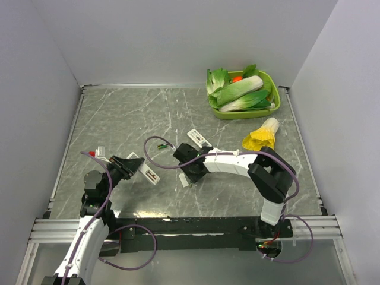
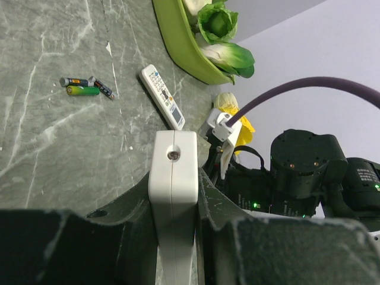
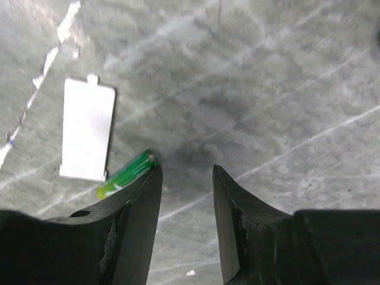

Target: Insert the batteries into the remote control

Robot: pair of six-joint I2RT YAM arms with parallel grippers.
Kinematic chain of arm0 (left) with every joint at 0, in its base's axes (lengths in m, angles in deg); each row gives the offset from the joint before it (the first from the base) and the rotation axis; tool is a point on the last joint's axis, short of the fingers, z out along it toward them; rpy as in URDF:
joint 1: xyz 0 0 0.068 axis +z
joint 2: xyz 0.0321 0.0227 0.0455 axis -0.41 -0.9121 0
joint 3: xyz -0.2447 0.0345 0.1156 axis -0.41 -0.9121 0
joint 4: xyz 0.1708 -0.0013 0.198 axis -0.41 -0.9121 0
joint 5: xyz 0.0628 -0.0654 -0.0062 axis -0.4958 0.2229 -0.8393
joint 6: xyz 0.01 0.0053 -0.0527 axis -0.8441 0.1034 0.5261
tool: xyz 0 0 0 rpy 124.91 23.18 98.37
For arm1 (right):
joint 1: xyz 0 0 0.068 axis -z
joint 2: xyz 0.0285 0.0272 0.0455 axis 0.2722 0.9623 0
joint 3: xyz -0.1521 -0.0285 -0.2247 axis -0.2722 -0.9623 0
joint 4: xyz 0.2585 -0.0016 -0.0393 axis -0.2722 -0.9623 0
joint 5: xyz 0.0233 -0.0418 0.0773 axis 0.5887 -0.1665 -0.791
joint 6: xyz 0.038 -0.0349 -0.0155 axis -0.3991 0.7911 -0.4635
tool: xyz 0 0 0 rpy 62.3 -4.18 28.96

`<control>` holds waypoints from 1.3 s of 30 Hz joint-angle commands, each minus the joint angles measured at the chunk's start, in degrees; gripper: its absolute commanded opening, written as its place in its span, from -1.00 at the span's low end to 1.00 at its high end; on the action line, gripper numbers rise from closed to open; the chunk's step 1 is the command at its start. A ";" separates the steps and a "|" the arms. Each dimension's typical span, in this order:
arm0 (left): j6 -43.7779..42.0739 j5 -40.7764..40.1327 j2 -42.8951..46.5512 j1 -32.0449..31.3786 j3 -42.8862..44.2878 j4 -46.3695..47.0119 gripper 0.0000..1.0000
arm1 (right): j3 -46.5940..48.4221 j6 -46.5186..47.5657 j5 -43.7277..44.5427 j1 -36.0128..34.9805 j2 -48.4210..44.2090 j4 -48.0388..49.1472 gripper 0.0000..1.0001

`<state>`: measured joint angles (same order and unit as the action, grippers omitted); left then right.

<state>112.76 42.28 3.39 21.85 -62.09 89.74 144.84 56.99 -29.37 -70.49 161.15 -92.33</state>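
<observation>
My left gripper (image 1: pixel 134 165) is shut on the slim white remote control (image 1: pixel 149 174), which stands on edge between the jaws in the left wrist view (image 2: pixel 173 157). Low over the table's middle, my right gripper (image 1: pixel 189 173) is open with nothing between its fingers (image 3: pixel 187 172). One green battery (image 3: pixel 126 174) lies just outside its left fingertip, next to a flat white battery cover (image 3: pixel 88 129). Another green battery (image 2: pixel 83 90) lies farther back with two darker cells (image 1: pixel 161 145).
A wider white remote with coloured buttons (image 1: pixel 199 138) lies behind the right gripper. A green tray of leafy vegetables (image 1: pixel 244 95) stands at the back right. A yellow-tipped vegetable (image 1: pixel 262 136) lies in front of it. Purple cables loop over both arms.
</observation>
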 commanded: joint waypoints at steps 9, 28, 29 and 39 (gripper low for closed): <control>0.08 0.86 0.70 -0.11 -2.70 2.22 -0.97 | 4.24 1.89 1.89 1.08 4.14 0.50 -0.08; 1.05 1.48 1.85 -0.11 -2.62 1.96 -0.96 | -3.77 -25.61 -5.66 1.87 -11.78 4.29 -0.09; 1.05 1.48 1.85 -0.20 -2.62 2.04 -0.96 | -3.41 -26.41 -5.66 1.87 -11.34 3.76 -0.14; 1.40 1.39 2.20 -0.64 -2.79 2.40 -0.97 | 2.04 -31.51 -4.52 1.79 -3.51 -1.69 -0.29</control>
<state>113.59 42.81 4.89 21.57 -62.09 89.74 143.86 28.95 -34.37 -68.89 154.94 -91.57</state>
